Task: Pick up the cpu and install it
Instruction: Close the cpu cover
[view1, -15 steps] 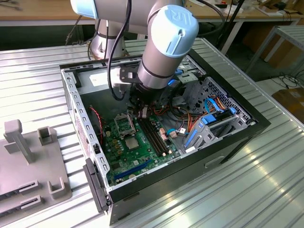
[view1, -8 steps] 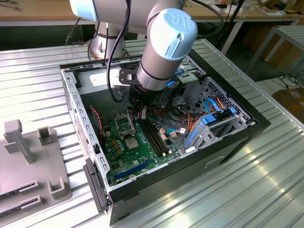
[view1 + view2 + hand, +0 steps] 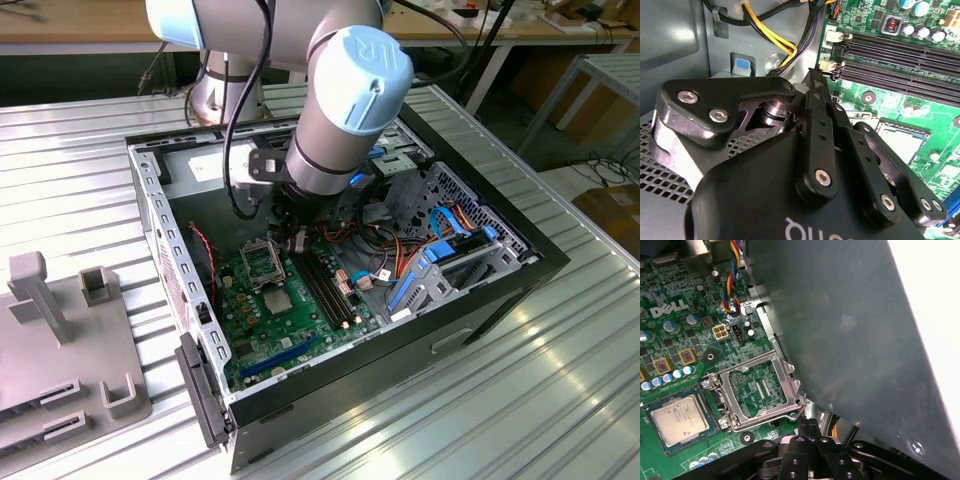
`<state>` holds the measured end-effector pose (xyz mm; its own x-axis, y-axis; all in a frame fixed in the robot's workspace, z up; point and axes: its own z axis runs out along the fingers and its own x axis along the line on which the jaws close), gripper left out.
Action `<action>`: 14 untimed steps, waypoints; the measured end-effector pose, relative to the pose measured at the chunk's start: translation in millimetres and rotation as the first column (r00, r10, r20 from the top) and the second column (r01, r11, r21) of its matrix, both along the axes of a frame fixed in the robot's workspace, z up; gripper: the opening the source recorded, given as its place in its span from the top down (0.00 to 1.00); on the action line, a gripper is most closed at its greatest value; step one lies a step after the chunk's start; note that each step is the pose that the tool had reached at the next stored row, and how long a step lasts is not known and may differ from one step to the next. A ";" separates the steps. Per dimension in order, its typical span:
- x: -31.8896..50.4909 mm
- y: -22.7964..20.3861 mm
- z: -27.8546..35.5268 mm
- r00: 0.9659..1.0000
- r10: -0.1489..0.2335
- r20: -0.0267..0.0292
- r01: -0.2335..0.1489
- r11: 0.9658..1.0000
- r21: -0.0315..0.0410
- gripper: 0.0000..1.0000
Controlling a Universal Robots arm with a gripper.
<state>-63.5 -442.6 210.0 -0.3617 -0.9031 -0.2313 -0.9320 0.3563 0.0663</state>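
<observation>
Flat silver-grey cpu [image 3: 677,418] sits in socket; matte black gripper [image 3: 809,426] fingers pressed together, empty; tips partly hidden.

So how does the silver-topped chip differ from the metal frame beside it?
The cpu has a solid silver-grey top; the metal frame is open in the middle, green board showing through. The cpu sits in a dark surround; the metal frame lies beside it. Both are roughly square.
</observation>
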 end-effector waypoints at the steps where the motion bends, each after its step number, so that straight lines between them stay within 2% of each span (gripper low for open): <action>1: -0.3 0.0 -0.3 1.000 0.000 0.000 0.000 1.000 0.000 0.89; 14: -2.6 0.0 0.1 1.000 0.000 0.000 0.000 1.000 0.002 0.89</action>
